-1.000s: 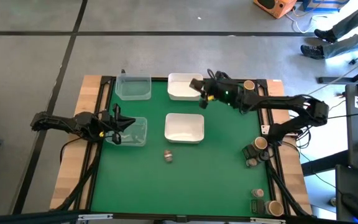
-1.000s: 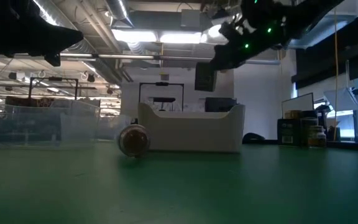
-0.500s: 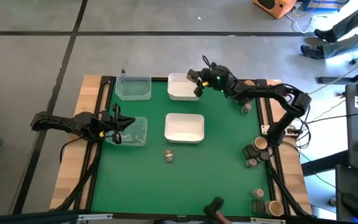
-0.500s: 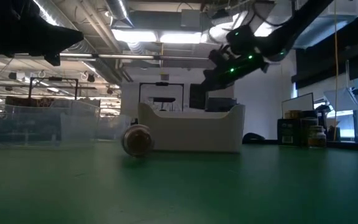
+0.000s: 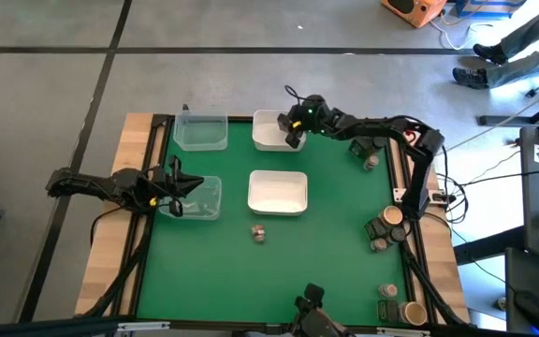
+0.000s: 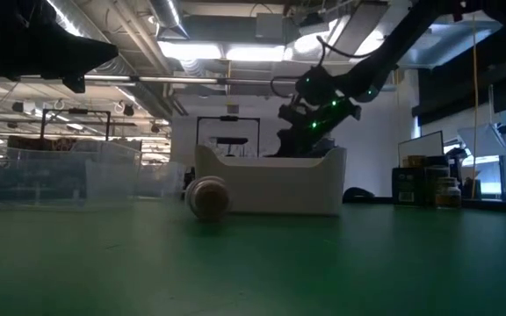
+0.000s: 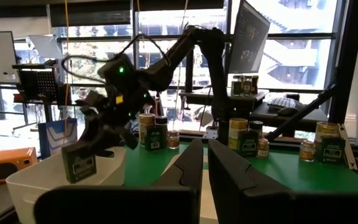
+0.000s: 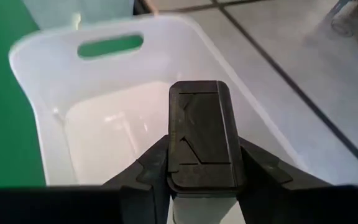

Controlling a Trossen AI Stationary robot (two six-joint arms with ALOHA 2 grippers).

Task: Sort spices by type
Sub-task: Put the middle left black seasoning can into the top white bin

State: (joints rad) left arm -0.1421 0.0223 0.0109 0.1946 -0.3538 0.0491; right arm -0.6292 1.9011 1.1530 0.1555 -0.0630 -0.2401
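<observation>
My right gripper (image 5: 295, 134) is shut on a dark grey boxy tin (image 8: 200, 134) and hovers over the far white tray (image 5: 268, 142). The left wrist view shows the tin (image 7: 79, 167) just above that tray's rim (image 7: 36, 186). A small brownish round jar (image 5: 260, 233) lies on its side on the green mat, in front of the middle white tray (image 5: 277, 193); the low view shows the jar (image 6: 207, 197) too. My left gripper (image 5: 171, 187) waits, shut, over the near clear tub (image 5: 202, 199) at the table's left. My right gripper pinches the boxy tin by its two long sides (image 8: 169, 163) between the two fingers (image 8: 261, 169), just under the lid. The fingers come from above, slanting in from the table's right. The tin hangs upright, lifted clear over the far tray.
A second clear tub (image 5: 201, 131) sits at the far left. More spice containers stand along the right edge: by the far corner (image 5: 370, 157), mid-way (image 5: 383, 229) and at the near corner (image 5: 393, 305). A dark object (image 5: 311, 316) shows at the near edge.
My right gripper has carried the tin toward the table's left and far edge, from beside the far tray to over it, and has come lower. The round jar has rolled a little toward the table's right.
</observation>
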